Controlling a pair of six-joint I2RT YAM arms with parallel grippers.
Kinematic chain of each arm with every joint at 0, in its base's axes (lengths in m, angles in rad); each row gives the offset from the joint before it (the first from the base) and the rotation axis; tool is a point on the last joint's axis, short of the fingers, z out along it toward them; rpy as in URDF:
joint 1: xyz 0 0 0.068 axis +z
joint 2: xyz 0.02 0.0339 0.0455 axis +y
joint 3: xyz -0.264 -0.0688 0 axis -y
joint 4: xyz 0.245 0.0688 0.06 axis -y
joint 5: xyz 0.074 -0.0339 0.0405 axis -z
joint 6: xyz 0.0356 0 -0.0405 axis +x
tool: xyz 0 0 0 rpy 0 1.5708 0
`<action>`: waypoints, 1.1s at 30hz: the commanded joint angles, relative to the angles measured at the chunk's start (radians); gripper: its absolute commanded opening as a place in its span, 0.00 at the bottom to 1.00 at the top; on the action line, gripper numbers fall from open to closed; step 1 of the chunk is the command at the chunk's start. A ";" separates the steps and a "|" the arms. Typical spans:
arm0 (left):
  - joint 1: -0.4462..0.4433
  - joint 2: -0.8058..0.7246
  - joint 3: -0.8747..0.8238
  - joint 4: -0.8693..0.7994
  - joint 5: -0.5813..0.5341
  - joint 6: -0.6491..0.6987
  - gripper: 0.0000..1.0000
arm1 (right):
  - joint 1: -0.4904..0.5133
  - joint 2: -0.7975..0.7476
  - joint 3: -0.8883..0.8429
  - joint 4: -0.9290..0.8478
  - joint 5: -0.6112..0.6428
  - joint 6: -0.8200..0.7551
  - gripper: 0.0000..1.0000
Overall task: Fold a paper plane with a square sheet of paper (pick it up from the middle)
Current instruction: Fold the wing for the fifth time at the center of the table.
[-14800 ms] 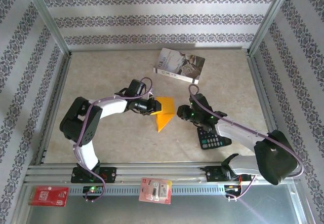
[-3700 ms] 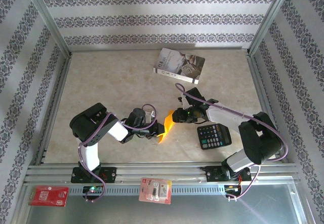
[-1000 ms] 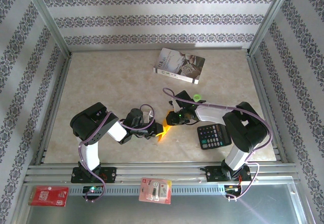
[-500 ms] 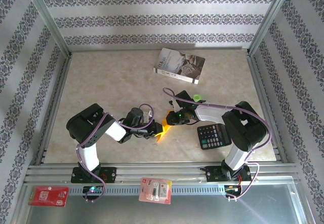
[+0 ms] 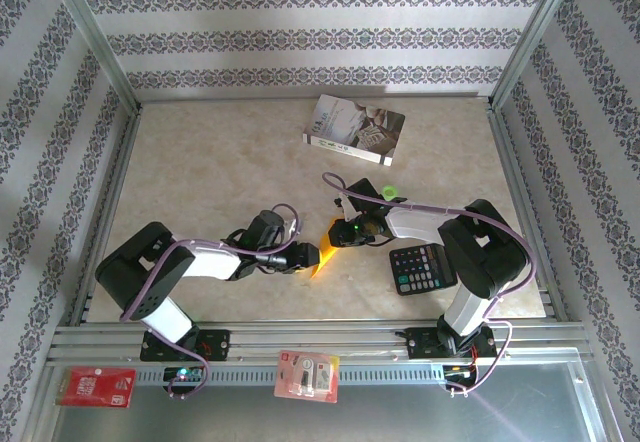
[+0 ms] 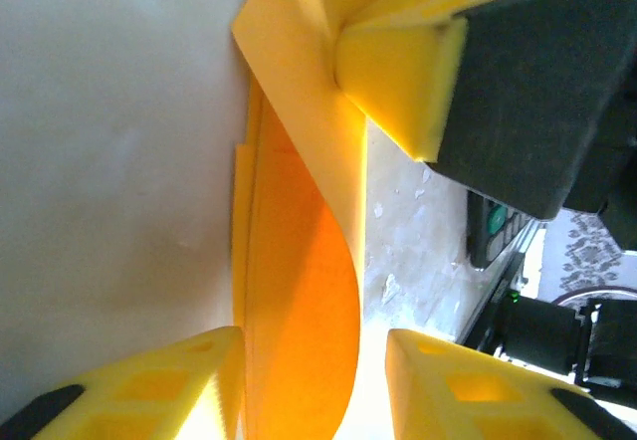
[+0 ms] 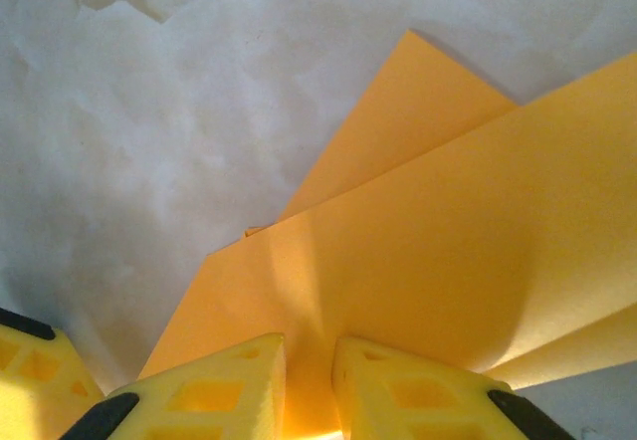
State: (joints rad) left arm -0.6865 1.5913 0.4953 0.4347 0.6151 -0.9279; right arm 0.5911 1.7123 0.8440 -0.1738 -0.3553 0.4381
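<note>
Pinching the folded orange paper (image 7: 428, 241) near its edge, the right gripper (image 7: 307, 360) holds its fingers together on it, just below the centre of the top view. The left gripper (image 6: 314, 365) stands with fingers apart, the paper's curled fold between them.

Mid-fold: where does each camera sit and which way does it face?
Top external: above and behind the robot, looking down at the table; left end effector and right end effector both at the folded orange paper.
Left wrist: on the left arm, looking along its open fingers at the paper; right end effector clamps it ahead.
Right wrist: looks down past its fingers, shut on the paper.
Shared: the paper, in all three.
</note>
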 commanded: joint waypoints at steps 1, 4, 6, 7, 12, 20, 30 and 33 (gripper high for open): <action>-0.035 -0.022 0.051 -0.195 -0.071 0.130 0.44 | -0.011 0.037 -0.037 -0.049 0.061 -0.010 0.25; -0.047 -0.006 0.076 -0.239 -0.086 0.154 0.46 | -0.012 0.034 -0.034 -0.047 0.058 -0.009 0.25; -0.054 0.011 0.093 -0.261 -0.089 0.166 0.46 | -0.012 0.031 -0.032 -0.046 0.057 -0.007 0.25; -0.056 0.021 0.100 -0.264 -0.088 0.170 0.46 | -0.011 0.029 -0.031 -0.046 0.058 -0.007 0.25; -0.061 0.053 0.124 -0.283 -0.087 0.177 0.44 | -0.012 0.027 -0.026 -0.047 0.052 -0.006 0.25; -0.061 0.035 0.138 -0.350 -0.127 0.222 0.39 | -0.017 0.006 -0.017 -0.063 0.050 -0.015 0.25; -0.084 -0.054 0.156 -0.459 -0.223 0.311 0.43 | -0.022 0.006 -0.021 -0.064 0.044 -0.016 0.25; -0.099 -0.044 0.166 -0.450 -0.215 0.323 0.45 | -0.023 0.004 -0.023 -0.065 0.044 -0.017 0.25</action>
State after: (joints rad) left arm -0.7616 1.5581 0.6460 0.0387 0.4343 -0.6529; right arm 0.5819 1.7092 0.8433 -0.1749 -0.3569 0.4381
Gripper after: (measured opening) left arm 0.445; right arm 0.253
